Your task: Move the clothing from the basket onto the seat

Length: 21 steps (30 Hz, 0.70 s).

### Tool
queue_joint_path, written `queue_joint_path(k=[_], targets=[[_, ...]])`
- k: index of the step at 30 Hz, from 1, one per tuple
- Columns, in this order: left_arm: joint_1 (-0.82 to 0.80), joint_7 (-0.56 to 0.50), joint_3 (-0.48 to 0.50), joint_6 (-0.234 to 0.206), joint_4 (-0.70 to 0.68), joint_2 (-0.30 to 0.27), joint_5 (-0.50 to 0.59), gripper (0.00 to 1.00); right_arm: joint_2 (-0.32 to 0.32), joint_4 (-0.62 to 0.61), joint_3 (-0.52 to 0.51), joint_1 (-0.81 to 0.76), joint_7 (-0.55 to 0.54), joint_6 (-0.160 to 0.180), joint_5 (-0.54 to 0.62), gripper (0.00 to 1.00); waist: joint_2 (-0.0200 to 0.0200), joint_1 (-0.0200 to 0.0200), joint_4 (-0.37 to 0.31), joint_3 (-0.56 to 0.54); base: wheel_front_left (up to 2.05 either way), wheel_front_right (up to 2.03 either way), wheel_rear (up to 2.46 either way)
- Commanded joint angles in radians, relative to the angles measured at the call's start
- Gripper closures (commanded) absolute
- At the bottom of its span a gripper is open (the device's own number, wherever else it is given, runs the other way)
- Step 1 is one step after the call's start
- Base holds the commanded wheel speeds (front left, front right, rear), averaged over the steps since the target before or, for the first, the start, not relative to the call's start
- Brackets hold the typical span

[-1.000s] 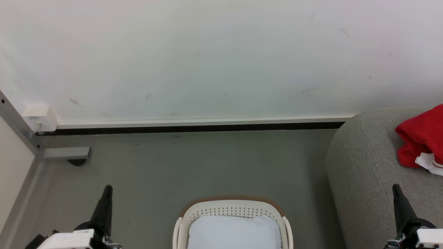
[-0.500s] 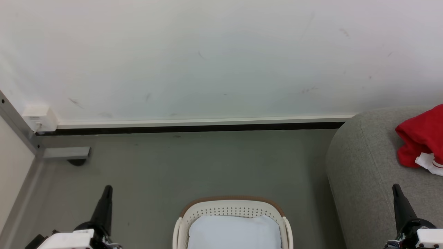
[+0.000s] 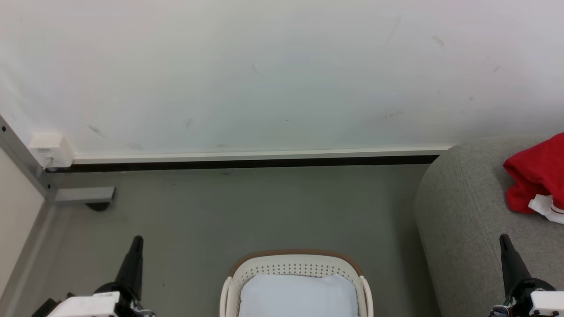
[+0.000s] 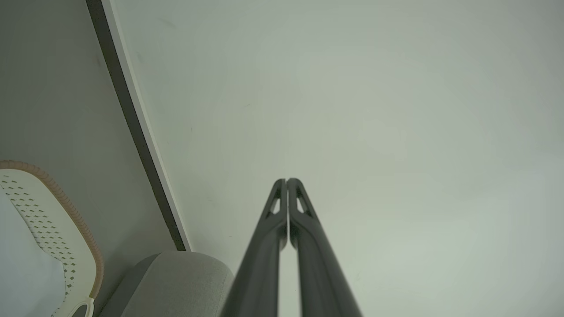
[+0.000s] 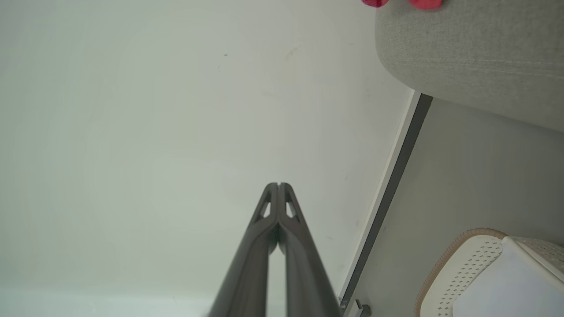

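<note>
Red clothing lies bunched on the grey seat, at the right edge of the head view. A bit of white trim shows at its lower side. The basket stands on the floor just left of the seat, well apart from the clothing. A pale flat sheet lies in it. My left fingers are pressed together, holding nothing, left of the basket. My right fingers are also pressed together and empty, seen against the seat, below the clothing and not touching it. Both point toward the white wall.
</note>
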State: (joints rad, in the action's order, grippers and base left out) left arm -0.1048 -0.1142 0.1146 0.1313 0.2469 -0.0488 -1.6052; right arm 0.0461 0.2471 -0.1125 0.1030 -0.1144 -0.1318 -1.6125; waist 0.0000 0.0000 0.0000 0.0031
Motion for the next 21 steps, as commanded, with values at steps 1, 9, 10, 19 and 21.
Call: queue_joint_path(k=[1,9,10,19,21], targets=[[-0.009,-0.003,0.002,0.001,-0.004,-0.002,-0.014,1.0,0.008,-0.005,-0.004,0.011,-0.003,0.002,-0.001,1.0,0.0,0.0,0.0,0.0,0.0,0.0,0.0],[-0.009,-0.003,0.002,0.001,-0.004,-0.002,-0.014,1.0,0.008,-0.005,-0.004,0.011,-0.003,0.002,-0.001,1.0,0.0,0.0,0.0,0.0,0.0,0.0,0.0],[-0.009,-0.003,0.002,0.001,-0.004,-0.002,-0.014,1.0,0.008,-0.005,-0.004,0.011,-0.003,0.002,-0.001,1.0,0.0,0.0,0.0,0.0,0.0,0.0,0.0],[-0.009,-0.003,0.002,0.001,-0.003,-0.002,-0.014,1.0,0.008,-0.005,-0.004,0.011,-0.003,0.002,-0.001,1.0,0.0,0.0,0.0,0.0,0.0,0.0,0.0],[-0.009,-0.003,0.002,0.001,-0.003,-0.002,-0.014,1.0,0.008,-0.005,-0.004,0.011,-0.003,0.002,-0.001,1.0,0.0,0.0,0.0,0.0,0.0,0.0,0.0]])
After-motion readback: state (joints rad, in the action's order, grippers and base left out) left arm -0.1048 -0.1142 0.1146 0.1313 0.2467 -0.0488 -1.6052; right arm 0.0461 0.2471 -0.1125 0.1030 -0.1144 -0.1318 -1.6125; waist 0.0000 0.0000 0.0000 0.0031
